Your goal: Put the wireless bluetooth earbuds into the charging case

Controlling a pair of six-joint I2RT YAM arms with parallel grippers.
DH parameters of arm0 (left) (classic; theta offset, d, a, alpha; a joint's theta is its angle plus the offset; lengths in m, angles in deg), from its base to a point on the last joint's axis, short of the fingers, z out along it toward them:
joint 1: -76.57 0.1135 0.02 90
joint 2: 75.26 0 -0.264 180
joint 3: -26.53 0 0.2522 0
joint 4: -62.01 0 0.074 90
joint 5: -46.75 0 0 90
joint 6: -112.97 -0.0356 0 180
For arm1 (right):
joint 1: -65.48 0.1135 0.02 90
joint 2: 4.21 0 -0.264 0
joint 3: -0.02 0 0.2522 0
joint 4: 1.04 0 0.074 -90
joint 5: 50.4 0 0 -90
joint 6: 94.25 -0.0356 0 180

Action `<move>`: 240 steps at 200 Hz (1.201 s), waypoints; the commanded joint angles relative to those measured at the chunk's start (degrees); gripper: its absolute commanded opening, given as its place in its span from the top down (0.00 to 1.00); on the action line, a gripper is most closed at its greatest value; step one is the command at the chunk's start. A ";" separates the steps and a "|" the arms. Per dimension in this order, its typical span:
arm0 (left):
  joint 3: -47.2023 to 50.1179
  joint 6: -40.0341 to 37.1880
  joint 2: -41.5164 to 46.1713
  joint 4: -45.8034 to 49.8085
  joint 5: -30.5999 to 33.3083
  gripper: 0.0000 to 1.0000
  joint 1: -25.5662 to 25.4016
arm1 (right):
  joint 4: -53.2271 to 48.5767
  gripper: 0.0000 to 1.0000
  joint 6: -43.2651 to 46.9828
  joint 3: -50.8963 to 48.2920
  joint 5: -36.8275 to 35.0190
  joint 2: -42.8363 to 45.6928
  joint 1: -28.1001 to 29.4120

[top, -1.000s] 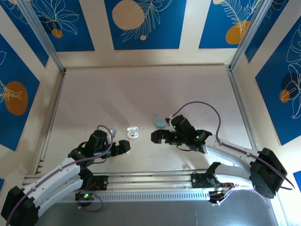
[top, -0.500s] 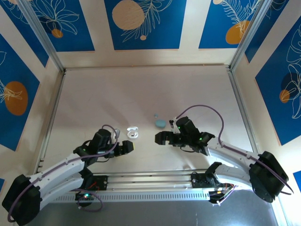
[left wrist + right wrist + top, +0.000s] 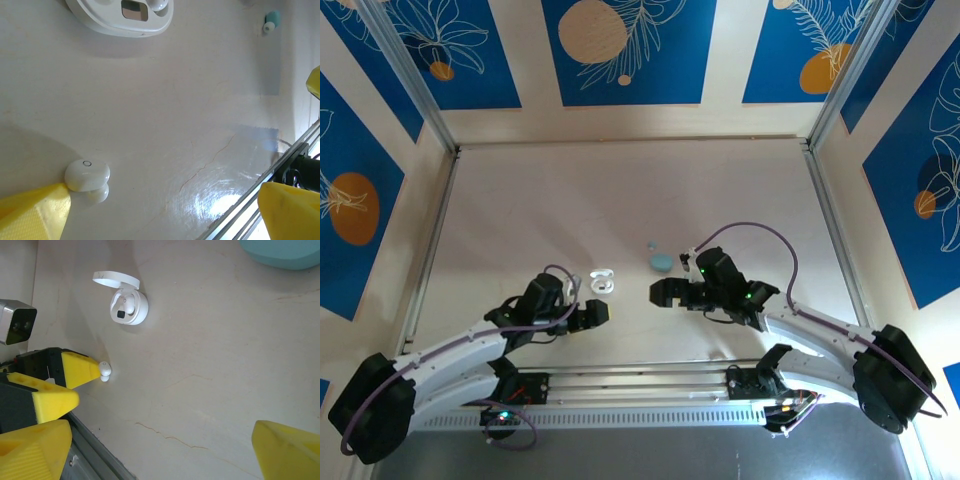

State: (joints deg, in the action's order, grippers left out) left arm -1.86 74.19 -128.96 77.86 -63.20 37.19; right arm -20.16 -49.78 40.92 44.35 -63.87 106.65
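The loose white plastic earbud (image 3: pixel 87 174) lay on the table just near of the open white oval charging case (image 3: pixel 128 305), right against one yellow fingertip (image 3: pixel 40 210) of the left gripper (image 3: pixel 164 192), whose jaws stood wide and held nothing; the right gripper (image 3: pixel 162 427), to the right of that case, was spread and empty too. The bud was judged very light, rigid, smooth and rounded, likely to roll or squirt out, so best pinched gently across its fat body. The pale glossy tabletop (image 3: pixel 200 100) looked slick, hairline-cracked and roomy; a pale blue oval case (image 3: pixel 662 262) and a small pale blue bud (image 3: pixel 270 22) sat further right, with a metal rail (image 3: pixel 640 380) along the near edge.
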 commanded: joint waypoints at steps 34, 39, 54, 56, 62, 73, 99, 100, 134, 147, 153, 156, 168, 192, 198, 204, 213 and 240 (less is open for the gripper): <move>-1.98 0.46 -3.14 -3.26 -0.18 0.03 -1.37 | -0.70 0.07 -0.01 -0.97 0.93 1.12 -0.30; -2.06 0.46 -3.41 -3.49 -0.18 0.03 -1.47 | -0.77 0.07 -0.06 -0.94 0.81 1.12 -0.35; -2.31 0.30 -4.19 -3.87 -0.02 0.03 -1.65 | -0.97 0.07 -0.07 -0.92 0.83 1.19 -0.39; -2.32 0.24 -4.26 -3.85 -0.01 0.03 -1.67 | -0.97 0.07 -0.01 -0.98 0.88 1.21 -0.43; -2.42 0.12 -4.51 -3.86 0.06 0.03 -1.70 | -0.97 0.07 -0.03 -0.97 0.95 1.25 -0.43; -2.74 -0.22 -4.73 -3.61 0.26 0.03 -1.76 | -1.20 0.07 -0.01 -0.95 0.79 1.30 -0.47; -3.68 -1.41 -5.11 -2.39 1.11 0.03 -1.75 | -1.27 0.07 -0.08 -1.03 0.81 1.39 -0.48; -3.71 -1.44 -5.11 -2.37 1.16 0.03 -1.76 | -1.25 0.07 -0.08 -1.03 0.80 1.39 -0.52; -5.34 -3.36 -5.36 -0.31 1.98 0.02 -1.74 | -1.41 0.07 -0.15 -1.01 1.01 1.52 -0.57; -5.82 -3.97 -5.37 0.34 2.41 0.02 -1.76 | -1.53 0.07 -0.22 -1.03 0.97 1.52 -0.56; -6.06 -4.15 -5.38 0.56 2.61 0.02 -1.74 | -1.56 0.07 -0.23 -1.11 0.99 1.56 -0.56; -6.15 -4.24 -5.37 0.70 2.64 0.02 -1.73 | -1.60 0.07 -0.25 -1.12 0.98 1.56 -0.56; -6.45 -4.59 -5.46 1.08 3.04 0.02 -1.76 | -1.53 0.07 -0.34 -1.21 0.96 1.73 -0.61; -6.78 -4.92 -5.88 1.29 3.25 0.02 -1.69 | -1.60 0.07 -0.43 -1.39 0.99 1.99 -0.65; -6.86 -5.03 -6.11 1.25 3.16 0.02 -1.75 | -1.58 0.07 -0.50 -1.47 0.98 2.00 -0.65; -6.90 -5.01 -6.25 1.12 3.16 0.02 -1.75 | -1.75 0.07 -0.50 -1.47 0.82 2.09 -0.66; -6.85 -4.99 -6.49 0.99 3.07 0.02 -1.76 | -1.76 0.07 -0.43 -1.47 0.87 2.09 -0.67; -6.75 -4.99 -6.78 0.81 3.07 0.02 -1.76 | -1.93 0.07 -0.46 -1.38 0.87 2.17 -0.67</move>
State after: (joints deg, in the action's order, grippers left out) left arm -7.52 70.43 -135.38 79.20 -60.77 36.14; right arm -21.13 -49.83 40.24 44.35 -62.69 106.32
